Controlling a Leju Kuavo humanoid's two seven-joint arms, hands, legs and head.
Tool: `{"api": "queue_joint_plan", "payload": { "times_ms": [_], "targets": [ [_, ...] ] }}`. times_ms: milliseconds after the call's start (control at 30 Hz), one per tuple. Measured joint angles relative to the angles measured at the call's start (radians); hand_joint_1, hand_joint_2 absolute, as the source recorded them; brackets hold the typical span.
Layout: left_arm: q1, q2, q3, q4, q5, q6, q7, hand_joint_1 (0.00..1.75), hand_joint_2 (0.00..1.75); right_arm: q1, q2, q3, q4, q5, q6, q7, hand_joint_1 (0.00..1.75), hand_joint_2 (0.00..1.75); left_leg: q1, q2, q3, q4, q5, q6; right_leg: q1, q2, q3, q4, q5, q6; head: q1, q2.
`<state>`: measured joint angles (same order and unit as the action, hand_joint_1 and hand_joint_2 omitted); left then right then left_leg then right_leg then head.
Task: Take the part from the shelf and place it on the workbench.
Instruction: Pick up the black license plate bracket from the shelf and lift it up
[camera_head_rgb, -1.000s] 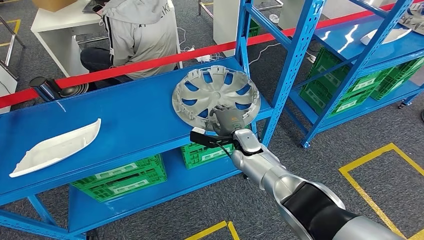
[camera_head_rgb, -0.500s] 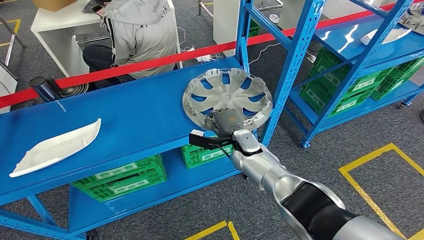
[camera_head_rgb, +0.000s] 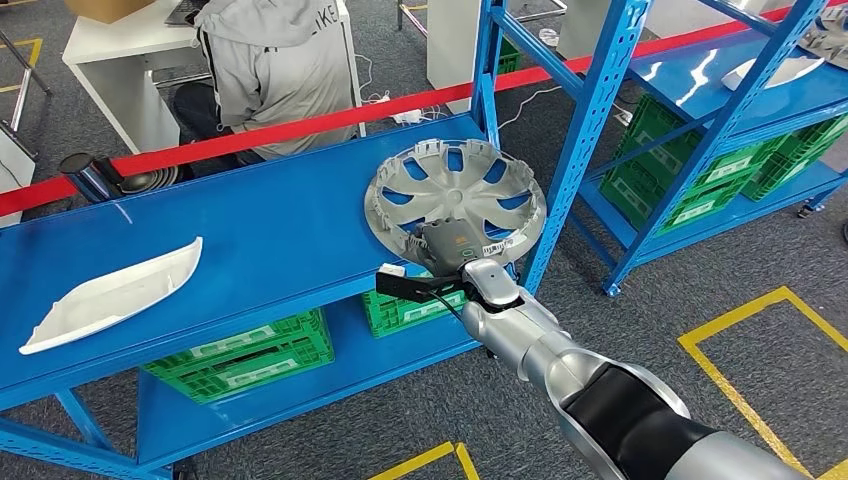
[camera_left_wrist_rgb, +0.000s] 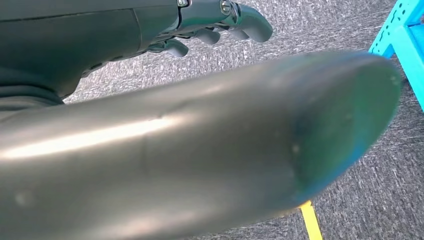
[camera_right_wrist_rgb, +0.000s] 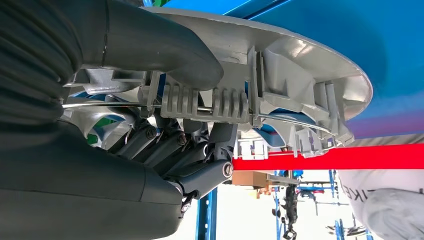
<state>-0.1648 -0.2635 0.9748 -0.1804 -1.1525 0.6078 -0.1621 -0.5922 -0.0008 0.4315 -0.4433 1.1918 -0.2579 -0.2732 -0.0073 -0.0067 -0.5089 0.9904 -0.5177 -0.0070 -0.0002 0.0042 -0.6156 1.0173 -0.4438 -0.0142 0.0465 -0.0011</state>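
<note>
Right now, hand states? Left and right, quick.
Left hand: holds nothing, fingers curled in, hanging over the floor.
Right hand: gripping the rim of the hubcap.

Setting: industrial workshop or warehouse test area. Evidence: blue perforated-steel shelving racks (camera_head_rgb: 590, 110) in a row, green plastic crates (camera_head_rgb: 245, 355) stacked on lower tiers, grey carpet floor with yellow tape markings (camera_head_rgb: 775, 300), red barrier belt (camera_head_rgb: 300, 125) on a stanchion, person in grey jacket (camera_head_rgb: 275, 65) seated at white desk (camera_head_rgb: 115, 55) beyond.
</note>
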Motion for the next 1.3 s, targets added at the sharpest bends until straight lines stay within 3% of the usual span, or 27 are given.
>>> {"api": "queue_joint_plan", "payload": {
  "times_ms": [67,333,567,667,933,1300],
  "targets": [
    [0.000,0.000,-0.003,0.000,0.000,0.007,0.001,0.00,1.75,0.000,0.000,0.000,0.000,0.001,0.000,0.000,1.67,1.75,0.000,0.000,0.000,0.000,0.000,0.000,0.000,0.000,0.000,0.000,0.000,0.000,0.000,0.000],
    [-0.004,0.005,-0.013,-0.001,-0.014,0.062,-0.017,0.00,1.75,0.000,0.004,0.000,0.000,0.003,-0.037,-0.021,1.66,1.75,0.000,0.000,0.000,0.000,0.000,0.000,0.000,0.000,0.000,0.000,0.000,0.000,0.000,0.000],
    [-0.006,0.007,-0.035,0.000,-0.039,0.018,0.030,0.00,1.75,0.011,0.023,-0.043,-0.050,-0.138,-0.068,-0.156,1.66,1.75,0.000,0.000,0.000,0.000,0.000,0.000,0.000,0.001,0.000,0.000,0.000,0.000,0.000,0.000],
    [0.003,0.008,-0.039,0.000,-0.040,-0.003,0.033,0.00,1.75,0.052,0.029,-0.078,-0.157,-0.257,-0.050,-0.228,1.66,1.75,0.000,0.000,0.000,0.000,0.000,0.000,0.000,0.000,-0.001,0.000,0.000,0.000,0.000,0.000],
    [0.026,0.015,-0.042,0.000,-0.003,-0.042,0.020,0.00,1.75,0.228,0.030,-0.144,-0.594,-0.495,-0.021,-0.317,1.66,1.75,0.000,-0.001,-0.002,0.000,-0.001,0.000,0.000,0.000,-0.002,0.000,-0.001,0.001,0.000,0.000],
    [0.049,0.022,-0.038,0.000,0.021,-0.039,0.010,0.00,1.75,0.346,0.026,-0.146,-1.018,-0.618,-0.020,-0.373,1.66,1.75,0.000,0.000,-0.002,0.000,-0.001,0.000,0.000,0.000,-0.002,0.000,-0.001,0.001,0.000,0.000]
  ]
}}
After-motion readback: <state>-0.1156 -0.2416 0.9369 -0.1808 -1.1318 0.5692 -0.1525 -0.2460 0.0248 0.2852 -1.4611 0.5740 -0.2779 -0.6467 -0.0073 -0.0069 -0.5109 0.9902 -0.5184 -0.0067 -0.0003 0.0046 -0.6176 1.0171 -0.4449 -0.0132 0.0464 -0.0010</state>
